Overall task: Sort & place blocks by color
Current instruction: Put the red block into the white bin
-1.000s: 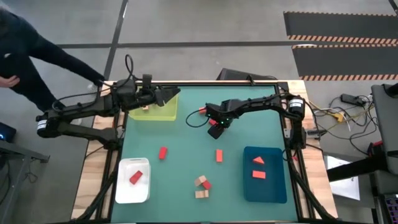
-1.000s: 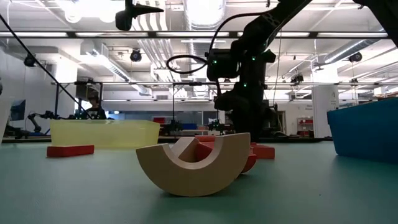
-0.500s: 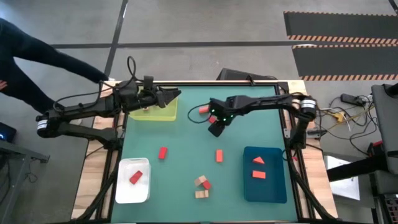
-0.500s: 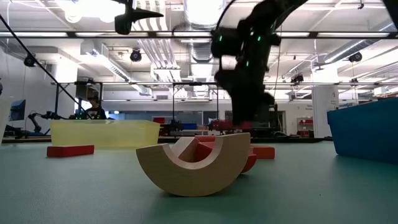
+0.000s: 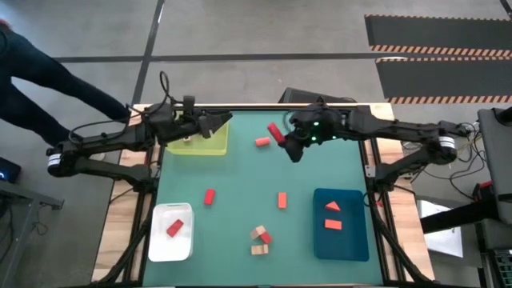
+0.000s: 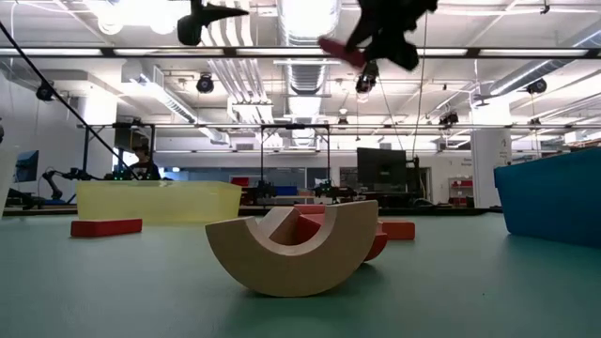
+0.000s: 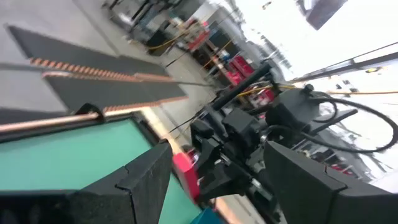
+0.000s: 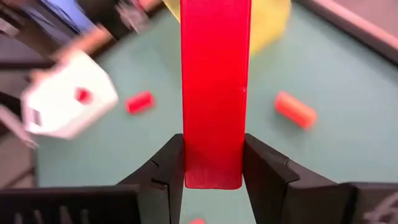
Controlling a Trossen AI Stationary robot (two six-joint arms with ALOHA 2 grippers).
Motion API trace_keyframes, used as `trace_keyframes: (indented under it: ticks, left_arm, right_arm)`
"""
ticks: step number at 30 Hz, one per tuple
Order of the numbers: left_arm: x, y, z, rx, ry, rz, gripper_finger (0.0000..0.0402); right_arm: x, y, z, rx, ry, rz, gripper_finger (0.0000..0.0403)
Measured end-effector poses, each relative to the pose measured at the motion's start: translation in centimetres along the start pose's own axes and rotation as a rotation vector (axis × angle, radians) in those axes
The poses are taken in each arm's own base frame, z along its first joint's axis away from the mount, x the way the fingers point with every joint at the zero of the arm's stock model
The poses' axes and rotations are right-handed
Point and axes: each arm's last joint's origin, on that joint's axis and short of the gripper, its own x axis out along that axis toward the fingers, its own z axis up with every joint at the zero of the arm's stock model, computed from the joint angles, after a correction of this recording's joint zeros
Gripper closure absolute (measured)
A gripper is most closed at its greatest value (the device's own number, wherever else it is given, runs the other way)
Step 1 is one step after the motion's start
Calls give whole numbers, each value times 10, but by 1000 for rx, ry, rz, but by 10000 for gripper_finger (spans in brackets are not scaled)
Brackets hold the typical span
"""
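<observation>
R gripper (image 8: 212,167) clamps red bar (image 8: 214,87) mid-air, top centre of high view, prob for white tray (image 5: 171,233) w/ red; L gripper (image 5: 216,122) open over yellow tray (image 5: 210,146)

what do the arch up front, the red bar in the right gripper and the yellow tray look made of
Arch: likely bare wood, a pale tan matte face with no paint showing.
Red bar, shut in the right gripper: probably painted wood, an even deep red with a slight sheen and square edges.
Yellow tray: seems thin plastic, since its wall lets light through; the high view shows the same yellow-green.
</observation>
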Motion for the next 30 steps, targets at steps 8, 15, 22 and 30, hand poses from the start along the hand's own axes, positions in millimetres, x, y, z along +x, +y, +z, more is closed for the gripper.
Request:
trace_keyframes:
  ticks: [8, 15, 22, 30]
  left_arm:
    - [-3, -19, 4, 154, -85, -155, 164]
    - [3, -29, -5, 257, -72, -259, 164]
    - [26, -37, -25, 343, -93, -373, 164]
    - [52, -38, -41, 344, -112, -427, 164]
  right_arm:
    - [-37, 32, 15, -100, -294, 199, 287]
    - [-37, 57, 23, -182, -443, 368, 287]
    - [-29, 67, 31, -146, -498, 528, 287]
    - [-17, 70, 32, -114, -460, 589, 287]
